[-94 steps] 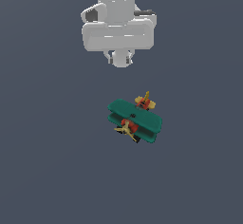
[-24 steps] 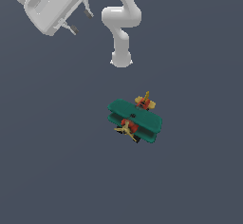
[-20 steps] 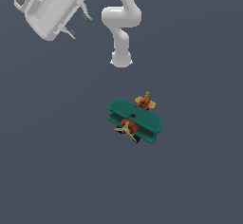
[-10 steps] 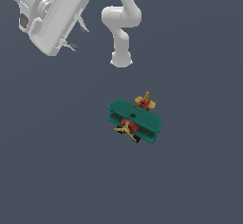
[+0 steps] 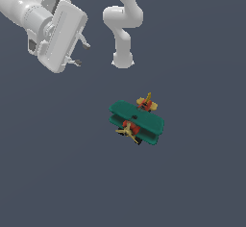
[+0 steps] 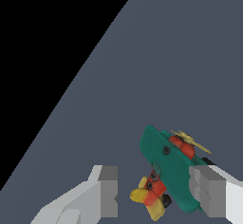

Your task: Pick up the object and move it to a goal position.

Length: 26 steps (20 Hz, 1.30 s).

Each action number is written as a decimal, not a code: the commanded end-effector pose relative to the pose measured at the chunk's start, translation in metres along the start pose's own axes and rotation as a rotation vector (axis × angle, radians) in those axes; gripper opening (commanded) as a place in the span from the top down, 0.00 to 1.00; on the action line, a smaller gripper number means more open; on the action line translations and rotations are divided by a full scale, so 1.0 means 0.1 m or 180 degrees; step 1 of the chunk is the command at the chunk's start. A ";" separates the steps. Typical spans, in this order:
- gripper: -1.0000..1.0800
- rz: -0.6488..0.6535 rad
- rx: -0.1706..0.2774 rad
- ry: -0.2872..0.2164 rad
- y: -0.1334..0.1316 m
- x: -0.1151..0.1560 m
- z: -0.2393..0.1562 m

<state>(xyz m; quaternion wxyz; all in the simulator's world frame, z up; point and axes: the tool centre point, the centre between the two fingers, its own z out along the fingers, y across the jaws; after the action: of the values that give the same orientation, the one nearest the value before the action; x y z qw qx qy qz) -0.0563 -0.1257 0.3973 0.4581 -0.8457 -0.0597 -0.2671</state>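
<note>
While the toy biplane (image 5: 136, 121) rests untouched, the end effector (image 5: 79, 49) hangs wide open, empty.

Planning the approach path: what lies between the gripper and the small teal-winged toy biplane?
Nothing: in the exterior view only bare grey floor separates the gripper from the biplane.

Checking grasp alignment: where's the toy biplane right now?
The toy biplane sits on the grey floor near the middle of the exterior view, below the arm's base and well to the right of the raised gripper, untouched.
</note>
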 end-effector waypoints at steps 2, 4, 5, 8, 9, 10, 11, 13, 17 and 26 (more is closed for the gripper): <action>0.38 0.0051 0.0113 0.0015 0.13 -0.06 0.09; 0.38 0.0084 0.0175 0.0020 0.21 -0.11 0.15; 0.38 0.0101 0.0205 0.0022 0.25 -0.13 0.18; 0.38 0.0153 0.0293 0.0027 0.37 -0.20 0.28; 0.38 0.0172 0.0322 0.0027 0.41 -0.23 0.32; 0.38 0.0190 0.0350 0.0028 0.45 -0.25 0.35; 0.38 0.0209 0.0378 0.0028 0.49 -0.28 0.39; 0.38 0.0249 0.0433 0.0026 0.57 -0.34 0.47; 0.38 0.0331 0.0536 0.0019 0.72 -0.46 0.63; 0.38 0.0535 0.0741 -0.0021 1.06 -0.81 1.03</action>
<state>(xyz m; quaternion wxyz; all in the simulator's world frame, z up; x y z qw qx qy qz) -0.0472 -0.0952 0.2426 0.5683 -0.7924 -0.0236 -0.2204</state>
